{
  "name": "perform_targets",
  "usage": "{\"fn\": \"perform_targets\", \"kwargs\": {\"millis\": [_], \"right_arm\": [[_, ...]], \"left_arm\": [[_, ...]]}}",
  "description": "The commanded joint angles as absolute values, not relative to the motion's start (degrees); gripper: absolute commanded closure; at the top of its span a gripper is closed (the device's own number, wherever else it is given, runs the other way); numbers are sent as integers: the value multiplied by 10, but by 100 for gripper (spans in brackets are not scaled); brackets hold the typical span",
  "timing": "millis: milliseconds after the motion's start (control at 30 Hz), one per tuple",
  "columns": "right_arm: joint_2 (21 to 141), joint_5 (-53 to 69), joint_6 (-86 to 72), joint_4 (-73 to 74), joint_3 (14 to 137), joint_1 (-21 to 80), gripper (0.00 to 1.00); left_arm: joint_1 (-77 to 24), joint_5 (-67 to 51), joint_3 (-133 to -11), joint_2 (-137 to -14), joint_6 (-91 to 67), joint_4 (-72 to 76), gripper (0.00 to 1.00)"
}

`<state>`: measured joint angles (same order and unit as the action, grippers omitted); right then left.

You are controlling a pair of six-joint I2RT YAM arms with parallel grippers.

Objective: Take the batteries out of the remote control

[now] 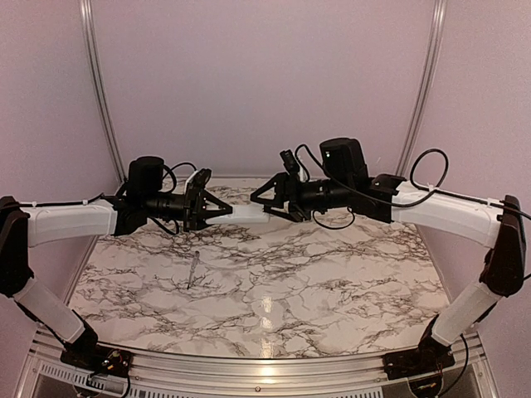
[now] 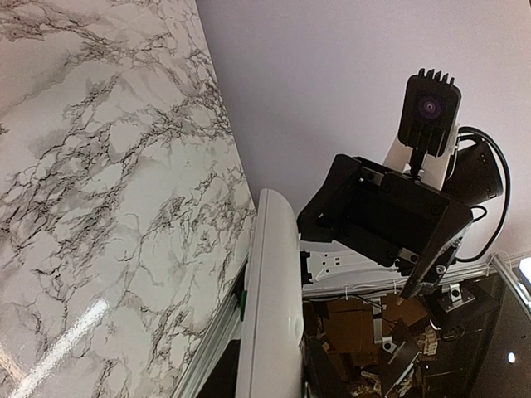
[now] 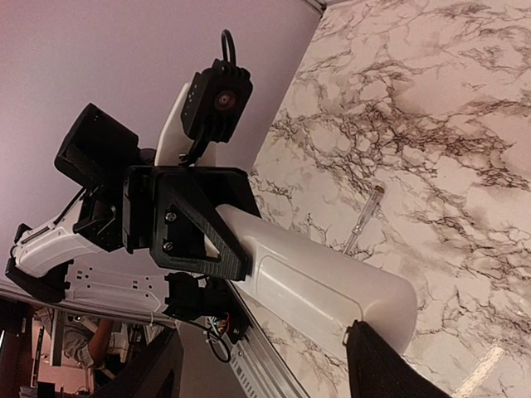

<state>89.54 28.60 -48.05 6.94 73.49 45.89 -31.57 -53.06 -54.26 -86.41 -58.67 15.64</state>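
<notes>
The remote control [image 1: 249, 212] is a slim white bar held level in the air between the two arms. My left gripper [image 1: 222, 209] is shut on its left end; in the left wrist view the remote control [image 2: 274, 315] runs up from between my fingers. My right gripper [image 3: 265, 365] stands open at the other end. One dark fingertip [image 3: 377, 361] touches the remote control [image 3: 323, 286] at the edge of its back panel, and the other finger [image 3: 153, 369] is well apart from it. The back panel looks closed and the batteries are hidden.
A thin silvery stick-like tool [image 1: 193, 269] lies on the marble table [image 1: 315, 282], left of centre and below the left gripper. The same tool [image 3: 362, 220] shows in the right wrist view. An aluminium rail [image 1: 249, 365] edges the table's near side.
</notes>
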Motion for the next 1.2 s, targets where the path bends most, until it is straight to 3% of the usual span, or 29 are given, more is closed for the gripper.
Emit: {"fn": "perform_targets", "kwargs": {"millis": [0,1167], "right_arm": [[897,330,-493,31,720,468,34],[915,424,-563,-151,701,469,32]], "left_arm": [[-328,-576,-554,-831,-570,229,100],[-328,-579,-536,-829,-551,219,100]]}}
